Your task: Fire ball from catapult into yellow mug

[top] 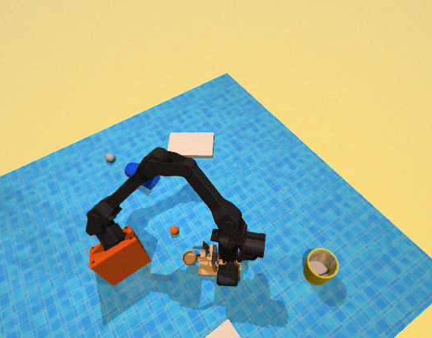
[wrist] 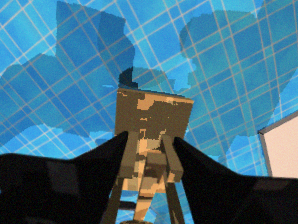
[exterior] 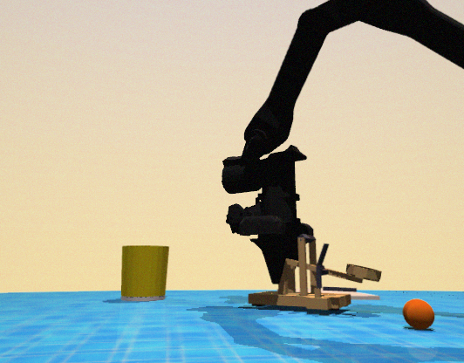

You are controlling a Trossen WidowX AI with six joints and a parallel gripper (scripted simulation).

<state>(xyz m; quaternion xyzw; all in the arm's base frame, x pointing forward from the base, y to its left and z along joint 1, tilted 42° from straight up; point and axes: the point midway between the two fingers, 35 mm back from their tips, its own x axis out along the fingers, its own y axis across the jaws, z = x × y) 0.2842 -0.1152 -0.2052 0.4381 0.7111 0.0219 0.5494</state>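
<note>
The tan catapult (top: pixel 208 269) (exterior: pixel 296 301) (wrist: pixel 152 112) is upright, its base at or just above the blue mat. My gripper (exterior: pixel 276 280) (wrist: pixel 151 138) is shut on the front part of the catapult's frame; the top view hides its fingertips. The catapult's throwing cup (top: pixel 189 257) (exterior: pixel 364 272) points away from the mug and looks empty. The orange ball (top: pixel 174 230) (exterior: pixel 419 313) lies on the mat, off to the side of the throwing cup. The yellow mug (top: pixel 317 278) (exterior: pixel 145 272) stands upright beyond the catapult's front end.
The arm rises from an orange block (top: pixel 125 262) at the left in the top view. A blue object (top: pixel 132 169) and a grey ball (top: pixel 110 158) lie behind the arm. One white slab (top: pixel 191 144) lies at the back, another (top: pixel 224 331) (wrist: pixel 285 150) at the near edge.
</note>
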